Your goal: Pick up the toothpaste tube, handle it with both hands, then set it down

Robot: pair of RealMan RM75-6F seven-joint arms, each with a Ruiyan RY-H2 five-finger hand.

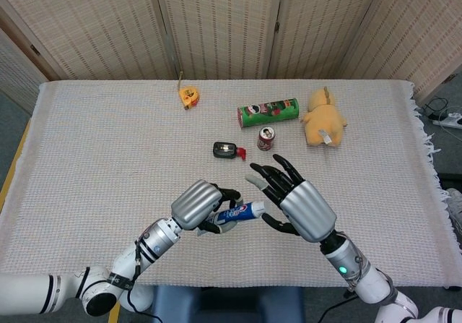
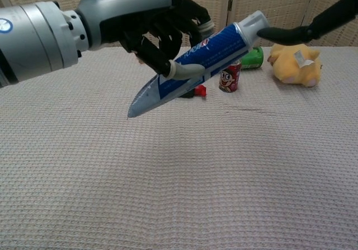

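Observation:
My left hand (image 1: 198, 204) (image 2: 146, 23) grips a blue and white toothpaste tube (image 1: 242, 212) (image 2: 196, 61) above the table, cap end tilted up toward the right. Its crimped tail points down and left in the chest view. My right hand (image 1: 296, 201) hovers just right of the tube with its fingers spread and nothing in it. One dark fingertip (image 2: 272, 34) of that hand touches the white cap (image 2: 250, 24). The rest of the right hand lies outside the chest view.
Beyond the hands on the woven tablecloth (image 1: 94, 157) lie a small black and red object (image 1: 229, 150), a small red can (image 1: 266, 139), a green crisp tube (image 1: 268, 112), a yellow plush toy (image 1: 323, 118) and a yellow tape measure (image 1: 189, 96). Folding screens stand behind.

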